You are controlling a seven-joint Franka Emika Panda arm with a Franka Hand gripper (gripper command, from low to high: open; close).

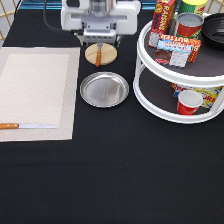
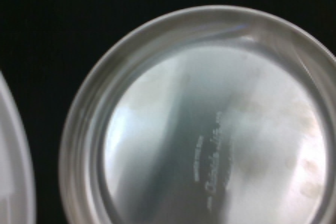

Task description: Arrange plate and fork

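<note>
One claw (image 1: 100, 41) over fork (image 1: 98, 55) | finger state unclear | plate (image 1: 104, 89) just below

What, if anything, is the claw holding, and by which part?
Nothing is visibly held: the claw hangs above the fork on the wooden disc.

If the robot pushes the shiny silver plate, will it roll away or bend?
The plate lies flat on the black table, so it would probably slide, not roll. It looks like metal, so it is likely stiff. Its smooth, shiny surface and low rim may be slippery to pinch. The gripper hangs by the wooden disc.
</note>
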